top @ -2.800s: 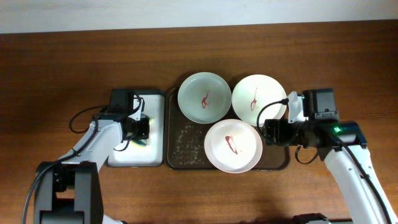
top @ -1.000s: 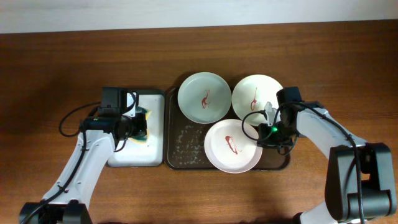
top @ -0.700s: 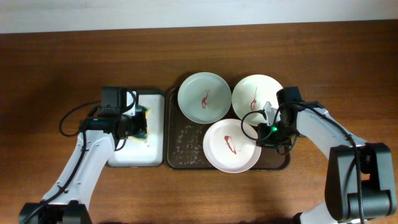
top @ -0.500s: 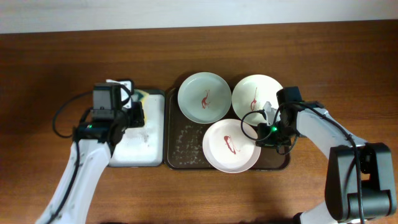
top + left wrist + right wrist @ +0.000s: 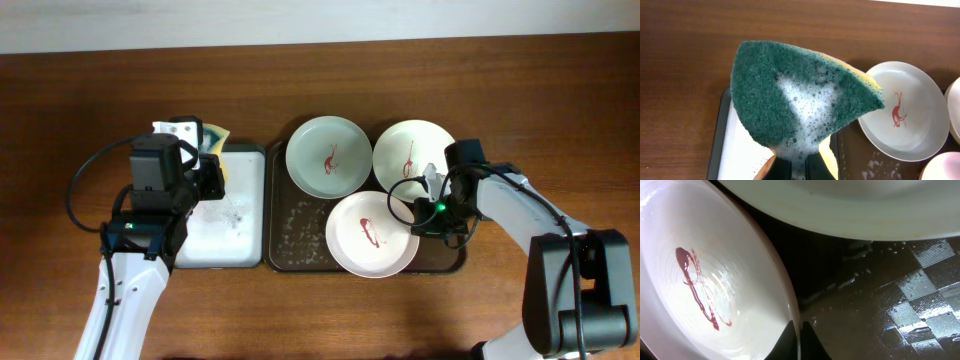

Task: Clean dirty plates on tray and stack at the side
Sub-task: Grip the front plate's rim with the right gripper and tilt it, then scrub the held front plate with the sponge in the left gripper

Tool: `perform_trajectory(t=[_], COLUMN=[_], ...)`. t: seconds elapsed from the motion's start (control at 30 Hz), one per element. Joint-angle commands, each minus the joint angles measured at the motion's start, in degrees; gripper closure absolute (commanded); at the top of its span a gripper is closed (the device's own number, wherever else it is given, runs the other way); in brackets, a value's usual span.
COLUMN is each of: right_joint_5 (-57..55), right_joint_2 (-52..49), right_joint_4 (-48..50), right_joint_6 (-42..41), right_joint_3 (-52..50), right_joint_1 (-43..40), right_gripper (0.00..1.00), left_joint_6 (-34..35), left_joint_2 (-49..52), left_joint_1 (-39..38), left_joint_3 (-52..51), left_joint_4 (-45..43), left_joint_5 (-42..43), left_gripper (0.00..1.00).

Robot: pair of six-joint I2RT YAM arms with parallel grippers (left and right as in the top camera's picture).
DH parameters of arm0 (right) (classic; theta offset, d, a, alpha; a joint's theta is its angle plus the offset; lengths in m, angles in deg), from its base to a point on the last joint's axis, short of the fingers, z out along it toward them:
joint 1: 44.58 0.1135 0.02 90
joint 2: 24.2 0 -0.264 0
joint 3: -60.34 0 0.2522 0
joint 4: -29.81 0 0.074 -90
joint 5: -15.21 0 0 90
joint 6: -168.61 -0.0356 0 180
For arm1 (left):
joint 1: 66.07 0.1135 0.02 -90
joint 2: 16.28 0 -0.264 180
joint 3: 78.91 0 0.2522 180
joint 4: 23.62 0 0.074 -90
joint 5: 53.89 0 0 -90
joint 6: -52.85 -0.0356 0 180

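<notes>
Three sauce-streaked plates sit on the brown tray (image 5: 295, 240): a green plate (image 5: 329, 158) at the far left, a white plate (image 5: 416, 157) at the far right, and a front white plate (image 5: 374, 234) nearer the robot. The right jaws pinch the front white plate's right rim. The left jaws clamp a soapy green sponge (image 5: 800, 107), raised above the far end of the small white tray (image 5: 225, 235) on the counter (image 5: 100, 80).

Brown wooden table (image 5: 330, 310), dark brown tray (image 5: 292, 240) at frame centre, smaller black-rimmed white tray (image 5: 225, 235) just beside it, left of centre.
</notes>
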State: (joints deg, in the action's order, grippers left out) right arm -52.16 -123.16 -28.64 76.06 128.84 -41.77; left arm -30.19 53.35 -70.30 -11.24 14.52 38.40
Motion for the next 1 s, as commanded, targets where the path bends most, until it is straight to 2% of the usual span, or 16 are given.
perform_trajectory(t=[0.0, 0.33, 0.53, 0.7, 0.87, 0.97], right_joint_5=[1.4, 3.9, 3.7, 3.7, 3.0, 3.0], right_joint_2=[-0.2, -0.2, -0.2, -0.2, -0.2, -0.2], right_joint_4=[0.2, 0.1, 2.3, 3.2, 3.2, 3.1], right_joint_6=[0.3, 0.3, -6.7, -8.7, -8.9, -8.9], right_joint_3=[-0.5, -0.5, -0.5, -0.5, -0.5, -0.5], right_joint_1=[-0.2, 1.8, 6.4, 8.7, 8.8, 8.8], right_gripper=[0.96, 0.96, 0.96, 0.96, 0.96, 0.96], left_joint_6=[0.5, 0.6, 7.2, 15.0, 25.1, 26.9], left_joint_2=[-1.1, -0.9, 4.4, 11.7, 18.7, 21.6], left_joint_1=[-0.1, -0.6, -7.2, -14.2, -22.8, -27.2], left_joint_3=[0.5, 0.5, 0.5, 0.5, 0.5, 0.5], left_joint_4=[-0.3, 2.4, 6.9, 1.0, -4.6, -9.0], left_joint_5=[-0.7, 1.2, 8.4, 20.3, 21.1, 21.0], left_gripper=[1.0, 1.0, 1.0, 1.0, 1.0, 1.0])
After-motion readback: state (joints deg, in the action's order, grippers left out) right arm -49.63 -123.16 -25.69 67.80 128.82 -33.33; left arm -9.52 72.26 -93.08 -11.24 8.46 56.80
